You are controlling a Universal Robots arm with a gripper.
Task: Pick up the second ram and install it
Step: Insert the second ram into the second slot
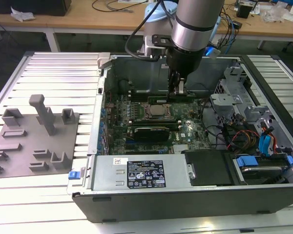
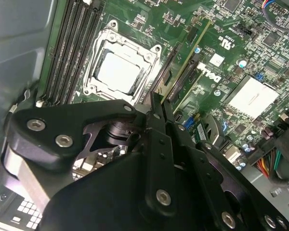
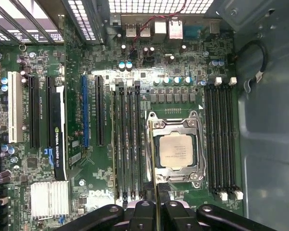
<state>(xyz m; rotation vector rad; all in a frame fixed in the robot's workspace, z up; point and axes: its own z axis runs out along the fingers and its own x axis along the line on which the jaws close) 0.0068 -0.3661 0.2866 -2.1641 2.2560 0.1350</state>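
Green second ram (image 2: 183, 72) between jaws

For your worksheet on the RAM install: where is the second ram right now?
The second ram is inside the open computer case, held edge-on in the gripper just beside the processor socket, over the memory slots in the first wrist view.

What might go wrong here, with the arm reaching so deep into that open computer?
The gripper holds the second ram edge-on among the memory slots beside the processor socket. If the stick sits a little off its slot, pressing could bend it or mark the motherboard. It might also seat at one end and stay tilted. The slots lie close together, so the gripper could knock a neighbouring latch.
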